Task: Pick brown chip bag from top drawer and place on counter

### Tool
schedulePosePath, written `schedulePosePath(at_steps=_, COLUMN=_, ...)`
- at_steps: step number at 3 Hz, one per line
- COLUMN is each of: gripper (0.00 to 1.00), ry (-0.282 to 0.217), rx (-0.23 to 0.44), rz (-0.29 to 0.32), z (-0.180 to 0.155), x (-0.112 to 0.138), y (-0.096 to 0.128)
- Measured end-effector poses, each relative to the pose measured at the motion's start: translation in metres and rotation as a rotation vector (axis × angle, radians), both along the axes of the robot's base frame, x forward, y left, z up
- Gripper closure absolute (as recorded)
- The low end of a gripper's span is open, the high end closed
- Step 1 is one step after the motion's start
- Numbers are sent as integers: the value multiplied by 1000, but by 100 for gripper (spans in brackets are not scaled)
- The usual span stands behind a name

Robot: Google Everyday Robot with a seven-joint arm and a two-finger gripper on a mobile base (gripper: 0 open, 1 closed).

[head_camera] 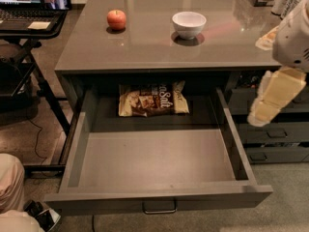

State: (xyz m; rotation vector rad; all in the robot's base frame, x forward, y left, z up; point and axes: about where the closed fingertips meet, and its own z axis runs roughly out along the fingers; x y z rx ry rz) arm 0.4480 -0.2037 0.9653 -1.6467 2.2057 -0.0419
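Observation:
The top drawer (pixel 159 197) is pulled wide open below the counter (pixel 154 52). The brown chip bag (pixel 153 99) lies flat at the back of the drawer, partly under the counter's edge, with its white lettering facing up. My gripper (pixel 270 103), a cream-coloured part hanging from the white arm, is at the right. It hangs just outside the drawer's right wall, above drawer level and well right of the bag. It holds nothing that I can see.
A red apple (pixel 116 19) and a white bowl (pixel 189 24) sit on the counter. Narrower grey drawers (pixel 275 134) are at the right. A desk with a laptop (pixel 29 13) stands at the left. Someone's knee and shoe (pixel 14 197) are at the lower left.

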Motion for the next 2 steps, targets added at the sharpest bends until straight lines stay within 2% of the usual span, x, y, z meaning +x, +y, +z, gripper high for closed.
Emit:
schedulePosePath(at_steps=1, gripper=0, ry=-27, rx=156, rz=-70, z=-27, x=20, y=22)
schedulePosePath(at_steps=2, gripper=0, ry=-50, rx=333, rz=-167, z=-48, x=42, y=43)
